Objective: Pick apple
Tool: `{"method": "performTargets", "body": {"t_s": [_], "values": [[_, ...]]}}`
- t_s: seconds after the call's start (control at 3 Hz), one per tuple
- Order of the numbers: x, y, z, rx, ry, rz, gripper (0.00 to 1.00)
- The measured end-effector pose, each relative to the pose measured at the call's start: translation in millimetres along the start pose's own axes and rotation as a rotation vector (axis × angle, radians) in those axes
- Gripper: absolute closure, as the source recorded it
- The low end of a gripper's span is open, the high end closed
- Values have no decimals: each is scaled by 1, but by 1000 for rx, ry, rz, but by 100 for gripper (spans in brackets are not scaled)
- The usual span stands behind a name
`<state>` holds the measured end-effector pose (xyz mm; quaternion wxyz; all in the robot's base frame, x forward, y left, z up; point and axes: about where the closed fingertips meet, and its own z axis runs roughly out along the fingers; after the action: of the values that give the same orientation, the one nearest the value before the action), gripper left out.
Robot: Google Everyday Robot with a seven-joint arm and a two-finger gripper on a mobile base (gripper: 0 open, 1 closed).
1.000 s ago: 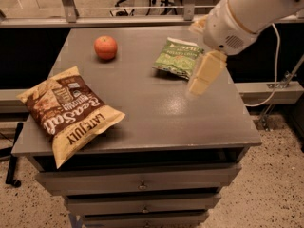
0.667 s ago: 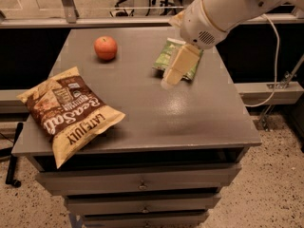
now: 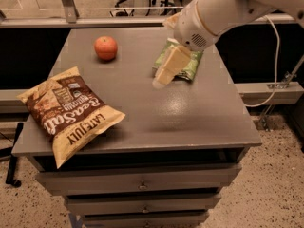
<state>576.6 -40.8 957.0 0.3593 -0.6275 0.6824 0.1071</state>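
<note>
The apple (image 3: pixel 106 48) is small, round and orange-red. It sits on the grey table (image 3: pixel 180 113) near the back left. My gripper (image 3: pixel 164 77) hangs from the white arm at the upper right, above the table's middle and in front of the green bag. It is to the right of the apple and a little nearer the front, well apart from it. It holds nothing that I can see.
A green chip bag (image 3: pixel 183 63) lies at the back right, partly behind the gripper. A large brown and yellow chip bag (image 3: pixel 71 110) lies at the front left, overhanging the edge. Drawers are under the tabletop. A white cable hangs at the right.
The arm and gripper have moved left across the table, from its right side toward the middle, closer to the apple. The apple and both bags have not moved.
</note>
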Motion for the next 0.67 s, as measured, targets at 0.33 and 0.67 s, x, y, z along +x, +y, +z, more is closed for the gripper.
{"method": "performTargets", "body": {"t_s": [0.33, 0.67], "values": [[-33, -23, 57, -9, -150, 43, 0], [-54, -43, 95, -7, -237, 74, 0]]}}
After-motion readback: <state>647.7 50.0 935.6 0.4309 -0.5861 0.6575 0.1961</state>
